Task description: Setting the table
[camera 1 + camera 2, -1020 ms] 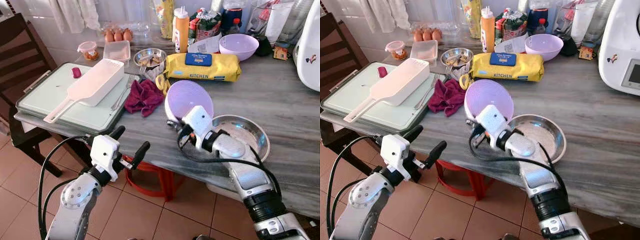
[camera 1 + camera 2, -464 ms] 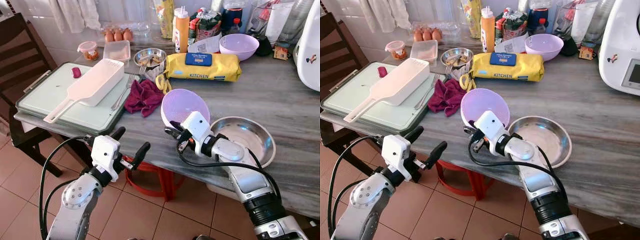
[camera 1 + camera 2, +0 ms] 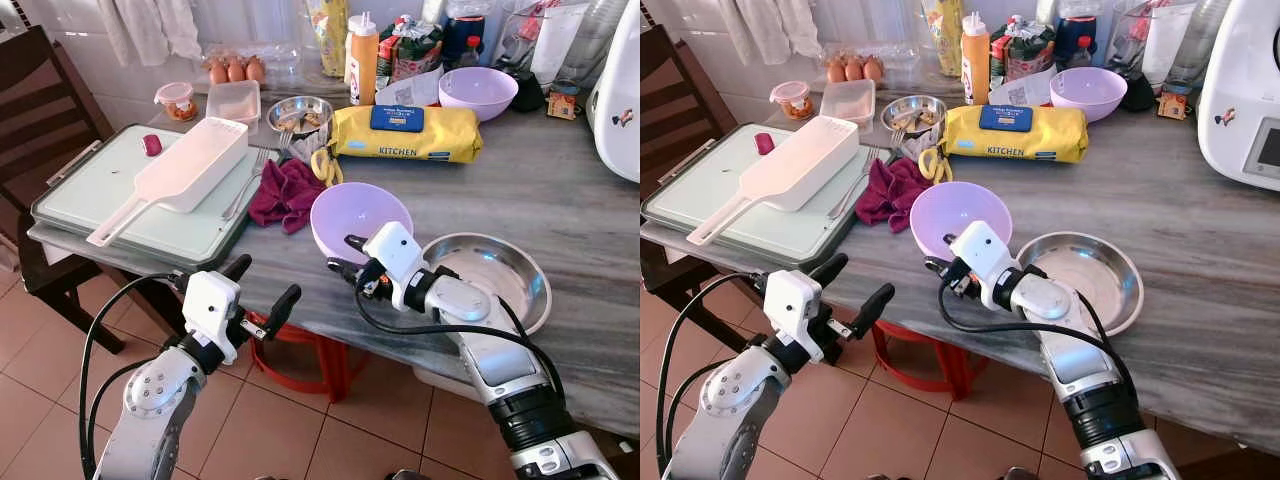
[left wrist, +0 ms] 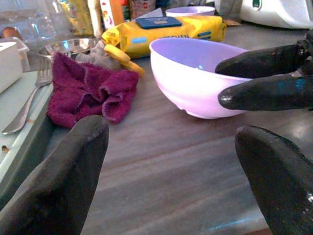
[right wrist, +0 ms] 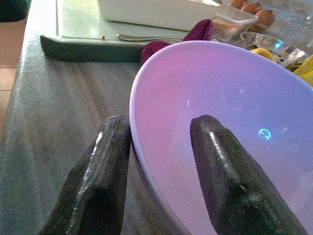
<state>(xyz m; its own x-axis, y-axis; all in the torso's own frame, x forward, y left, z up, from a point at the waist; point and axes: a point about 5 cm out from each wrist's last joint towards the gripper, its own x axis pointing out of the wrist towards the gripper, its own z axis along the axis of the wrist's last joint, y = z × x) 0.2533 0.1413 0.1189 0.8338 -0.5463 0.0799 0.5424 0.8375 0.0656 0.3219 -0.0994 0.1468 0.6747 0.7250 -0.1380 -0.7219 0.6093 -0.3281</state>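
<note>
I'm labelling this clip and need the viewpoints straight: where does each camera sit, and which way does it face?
Left and right eye views: on the head, looking down at the table; both silver arms show.
Left wrist view: low at the table edge, looking between the open left gripper toward the purple bowl.
Right wrist view: along the right gripper, one finger on each side of the bowl's rim.
Shared: the bowl and the red cloth.

My grey bench [image 3: 560,190] is carrying a lilac bowl [image 3: 358,215] near its front edge, a steel dish [image 3: 495,275] just right of it, a maroon cloth [image 3: 288,192] to the left, a green tray [image 3: 95,195] far left and a yellow wipes pack [image 3: 405,135] behind.
</note>
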